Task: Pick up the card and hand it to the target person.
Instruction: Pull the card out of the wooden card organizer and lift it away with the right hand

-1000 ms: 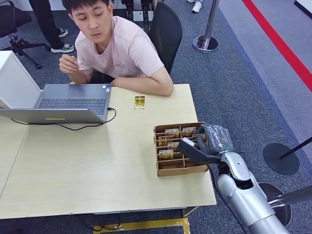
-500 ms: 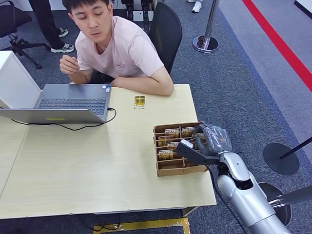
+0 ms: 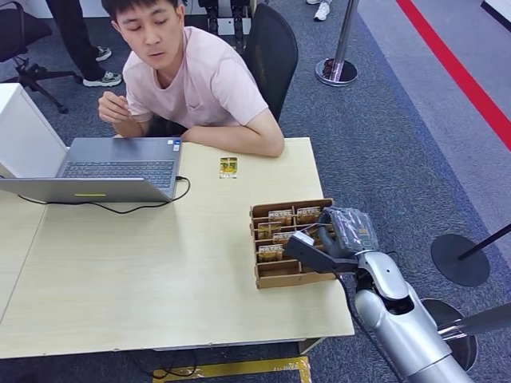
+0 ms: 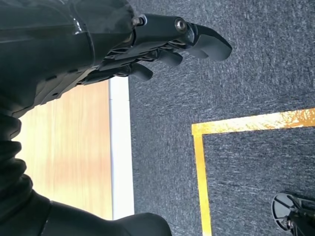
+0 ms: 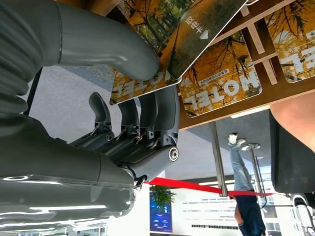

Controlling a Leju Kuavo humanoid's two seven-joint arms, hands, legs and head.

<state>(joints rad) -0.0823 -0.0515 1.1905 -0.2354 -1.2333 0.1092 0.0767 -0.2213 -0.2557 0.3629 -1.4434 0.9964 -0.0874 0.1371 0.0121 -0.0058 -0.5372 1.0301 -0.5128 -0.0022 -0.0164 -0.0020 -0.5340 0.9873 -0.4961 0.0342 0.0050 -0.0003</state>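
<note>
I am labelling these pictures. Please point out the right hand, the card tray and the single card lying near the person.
right hand (image 3: 319, 239), head view, its middle.
card tray (image 3: 283, 280), head view, near wall.
single card (image 3: 228, 166), head view, its face.

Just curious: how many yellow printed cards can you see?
6: one card loose on the pale wooden table near the person, five in the brown slotted box; the right hand may hide more.
</note>
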